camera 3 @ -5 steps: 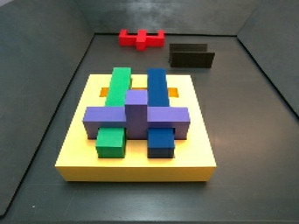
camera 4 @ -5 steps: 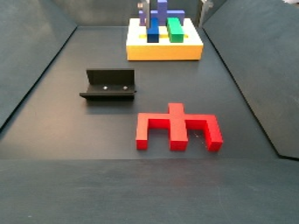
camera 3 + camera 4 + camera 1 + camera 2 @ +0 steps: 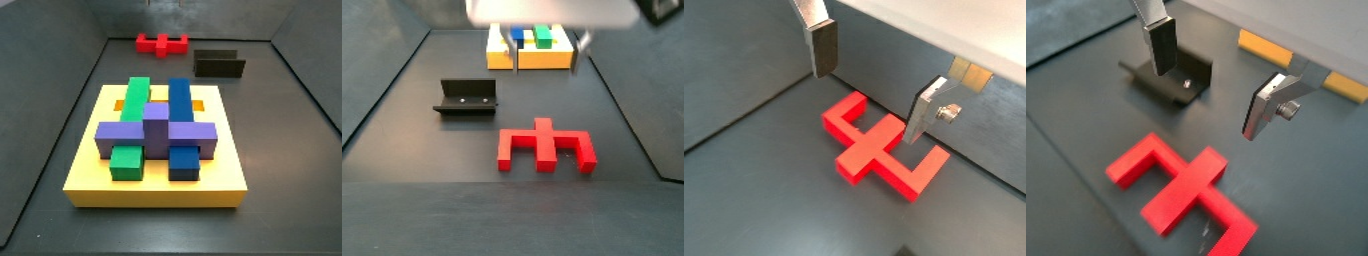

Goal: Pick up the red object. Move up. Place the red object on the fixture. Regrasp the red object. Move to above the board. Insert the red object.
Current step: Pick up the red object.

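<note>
Dark grey matte flooring (image 3: 422, 130) covers the whole work area, walled in by low dark panels that rise at its edges in both side views.

Both wrist views show the gripper (image 3: 871, 85) hanging above this floor with its jaws spread wide and nothing between them. Its two fingers (image 3: 824, 45) are flat silver plates with dark pads, and neither touches anything. In a wrist view the gripper (image 3: 1211, 78) sits above the floor between the red object and the fixture. In a side view a pale, blurred slab of the gripper body (image 3: 549, 12) and both its fingers show at the upper edge, partly covering the board.

Directly below the open fingers lies the red object (image 3: 878, 148), flat on the floor, a bar with two short legs and a centre stub. In a side view the red object (image 3: 545, 147) rests near one end of the floor, close to a side wall.

Just beside it, apart and not touching, stands the fixture (image 3: 468, 97), a small dark open-fronted holder, also seen in a wrist view (image 3: 1170, 80).

Well apart, toward the opposite end of the floor, sits the board (image 3: 94, 160), a thick yellow slab carrying green (image 3: 131, 125), blue (image 3: 181, 120) and purple (image 3: 156, 130) blocks, with orange slots (image 3: 197, 104).
</note>
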You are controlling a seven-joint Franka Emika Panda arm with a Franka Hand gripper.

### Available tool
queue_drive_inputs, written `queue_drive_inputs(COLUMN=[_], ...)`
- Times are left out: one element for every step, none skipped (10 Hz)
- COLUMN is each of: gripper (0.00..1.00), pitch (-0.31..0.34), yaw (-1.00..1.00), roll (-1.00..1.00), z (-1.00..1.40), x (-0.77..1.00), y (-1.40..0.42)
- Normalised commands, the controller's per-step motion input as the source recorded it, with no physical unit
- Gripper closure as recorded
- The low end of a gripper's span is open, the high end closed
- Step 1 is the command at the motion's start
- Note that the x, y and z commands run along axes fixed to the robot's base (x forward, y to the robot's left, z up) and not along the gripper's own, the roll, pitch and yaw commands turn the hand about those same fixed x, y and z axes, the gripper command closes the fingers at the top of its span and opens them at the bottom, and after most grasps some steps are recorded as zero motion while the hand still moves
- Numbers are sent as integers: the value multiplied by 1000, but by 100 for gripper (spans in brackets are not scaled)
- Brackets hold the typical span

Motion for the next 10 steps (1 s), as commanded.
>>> queue_drive_inputs(gripper=[0, 0, 0, 0, 0, 0, 0, 0, 0, 0], pitch=[-74, -151, -169, -167, -177, -173, -97, -84, -116, -151], yaw=[-94, -149, -111, 0, 0, 0, 0, 0, 3, 0], roll=[-37, -139, -69, 0, -9, -119, -71, -120, -150, -117], z=[-980, -789, -857, -900, -846, -571, -420, -471, -497, -600], x=[217, 154, 91, -40, -286, -397, -251, 14, 103, 0], y=[154, 0, -326, -369, -237, 169, 289, 231, 26, 0])
